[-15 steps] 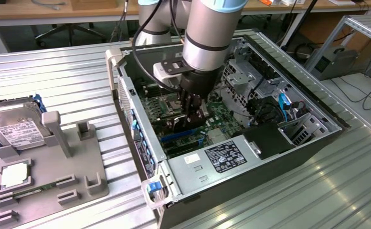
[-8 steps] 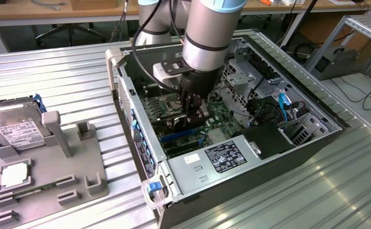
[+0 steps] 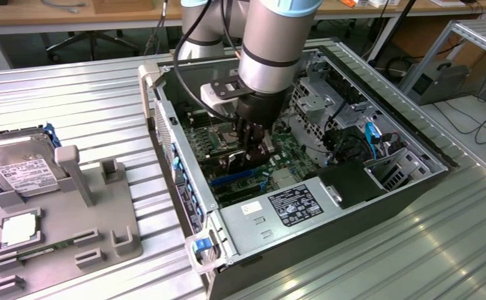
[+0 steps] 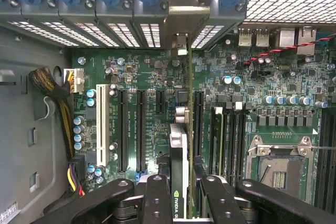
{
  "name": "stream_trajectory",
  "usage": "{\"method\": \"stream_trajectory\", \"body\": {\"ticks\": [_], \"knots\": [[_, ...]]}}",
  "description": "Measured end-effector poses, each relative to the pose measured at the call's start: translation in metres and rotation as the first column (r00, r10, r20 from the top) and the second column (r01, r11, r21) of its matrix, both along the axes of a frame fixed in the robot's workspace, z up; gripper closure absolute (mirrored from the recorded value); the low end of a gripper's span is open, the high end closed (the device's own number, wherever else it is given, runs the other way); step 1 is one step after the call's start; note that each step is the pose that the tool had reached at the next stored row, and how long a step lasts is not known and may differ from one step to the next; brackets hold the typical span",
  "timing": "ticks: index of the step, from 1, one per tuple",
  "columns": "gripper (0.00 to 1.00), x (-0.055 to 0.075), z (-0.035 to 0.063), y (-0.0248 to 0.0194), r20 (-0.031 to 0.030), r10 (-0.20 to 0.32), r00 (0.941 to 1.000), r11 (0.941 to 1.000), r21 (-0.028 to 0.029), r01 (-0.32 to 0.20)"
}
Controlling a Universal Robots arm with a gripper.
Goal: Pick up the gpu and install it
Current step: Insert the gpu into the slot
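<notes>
GPU (image 4: 178, 153) is clamped edge-on in the pincer (image 4: 182, 179), one finger on each face of the card. It hangs inside the computer case (image 3: 410, 156), directly under the pincer and over the motherboard (image 4: 157, 77). Its far end runs ahead of the fingertips to the rear bracket opening (image 4: 181, 19). I cannot tell whether its edge connector has entered a slot, because the card hides whatever lies under it.

In my judgement the main risk is misalignment. The long black slots (image 4: 140, 129) lie close on both sides of the pincer, so a small sideways error or tilt could put the connector on a slot wall or jam one end. The bracket tip could also catch the metal lip of the opening, which would lever the card in the grip. The hold is on a narrow strip, so downward force might make the card slip between the fingers. Capacitors (image 4: 79, 129) and the open processor socket (image 4: 275, 163) sit off to either side and look safe unless the arm drifts.

As for writing, the card edge between the fingers carries a green and white maker's mark that reads as NVIDIA. The slot lettering is too small to read. The power supply label (image 3: 297, 206), nearer the camera than the pincer, and the hard drive (image 3: 17, 165) label, well apart toward the exterior view's left, are also unreadable.
</notes>
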State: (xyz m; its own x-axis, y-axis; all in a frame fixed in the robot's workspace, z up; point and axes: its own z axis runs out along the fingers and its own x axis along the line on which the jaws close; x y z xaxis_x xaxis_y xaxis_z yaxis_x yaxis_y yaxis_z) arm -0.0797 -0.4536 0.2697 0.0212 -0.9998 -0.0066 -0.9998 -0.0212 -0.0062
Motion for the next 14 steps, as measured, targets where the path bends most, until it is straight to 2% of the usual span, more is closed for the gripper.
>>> {"method": "stream_trajectory", "body": {"ticks": [7, 14], "knots": [[0.73, -0.0021, -0.0001, 0.0003, 0.0053, 0.0, 1.0, 1.0, 0.0, 0.0], [0.73, -0.0022, -0.0005, 0.0004, 0.0141, 0.0, 0.9999, 1.0, 0.0001, 0.0]]}}
